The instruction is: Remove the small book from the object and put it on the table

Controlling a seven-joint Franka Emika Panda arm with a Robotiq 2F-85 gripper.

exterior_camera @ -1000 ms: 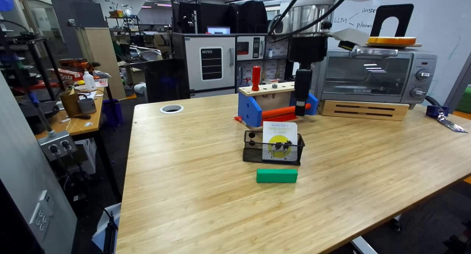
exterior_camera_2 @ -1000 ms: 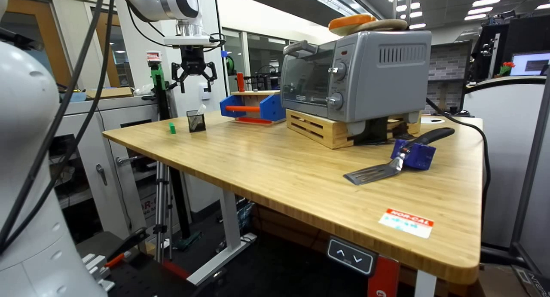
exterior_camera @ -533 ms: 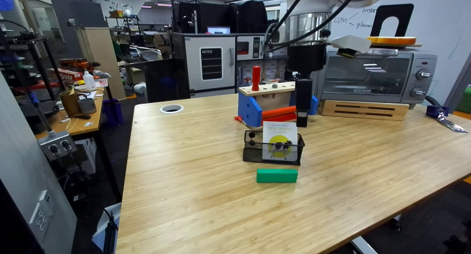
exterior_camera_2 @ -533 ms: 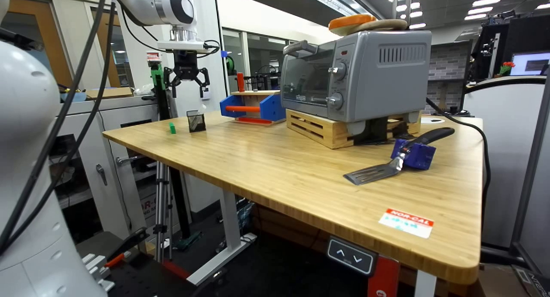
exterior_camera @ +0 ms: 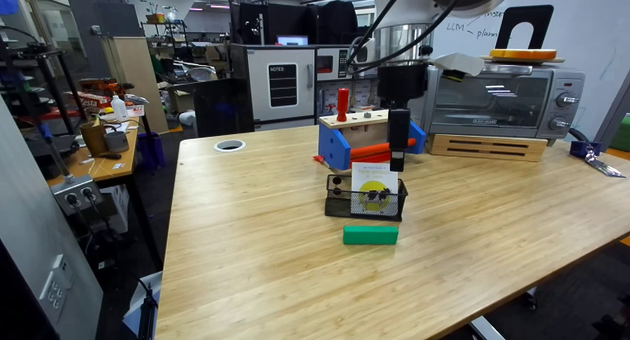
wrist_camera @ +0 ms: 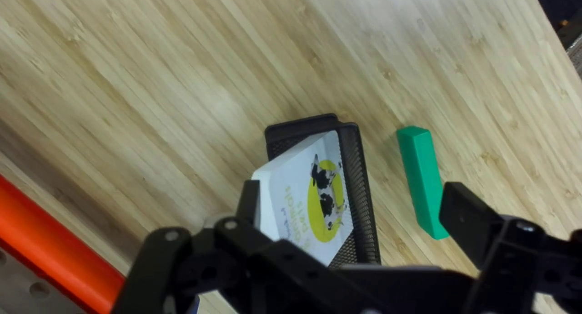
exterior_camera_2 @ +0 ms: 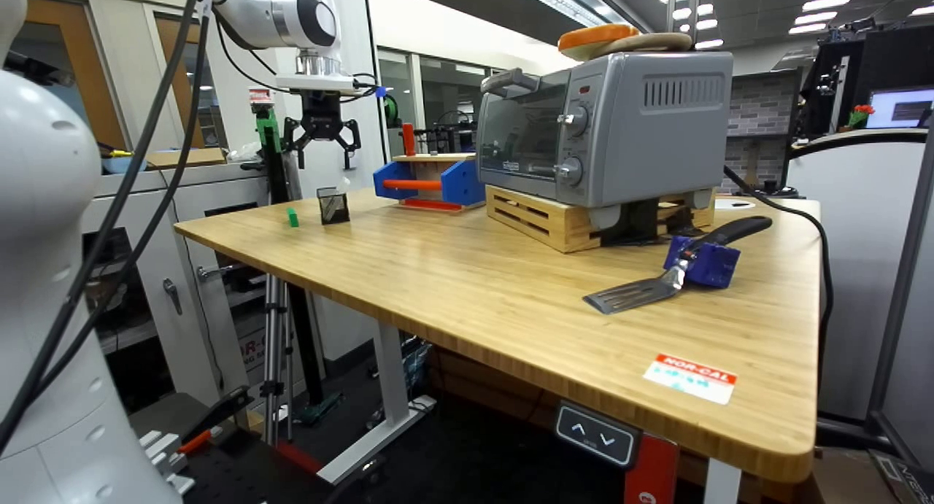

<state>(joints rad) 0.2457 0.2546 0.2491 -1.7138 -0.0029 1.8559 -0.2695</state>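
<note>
The small book [exterior_camera: 372,180], white with a yellow circle and a cow, stands in the object, a black mesh rack [exterior_camera: 337,209]. Part of its lower half shows through the mesh. Both rest on the wooden table [exterior_camera: 266,266]. My gripper [exterior_camera_2: 324,163] hangs above the rack [exterior_camera_2: 334,208], apart from it, fingers pointing down and spread wide. In an exterior view the gripper [exterior_camera: 396,165] overlaps the book's upper right corner. From the wrist, the book [wrist_camera: 293,205] and rack [wrist_camera: 359,182] appear between the fingertips of the gripper [wrist_camera: 352,196], which hold nothing; the near end of both is hidden.
A green block [exterior_camera: 370,235] lies beside the rack. Behind the rack stands a blue and red toy bench [exterior_camera: 334,148] with an upright red peg [exterior_camera: 342,105]. A toaster oven [exterior_camera: 487,104] on a wooden stand and a spatula [exterior_camera_2: 638,292] are farther along the table.
My gripper has come down toward the rack and, in the latest half second, shifted slightly sideways toward the book. It has stayed open. Book, rack and green block have not moved.
</note>
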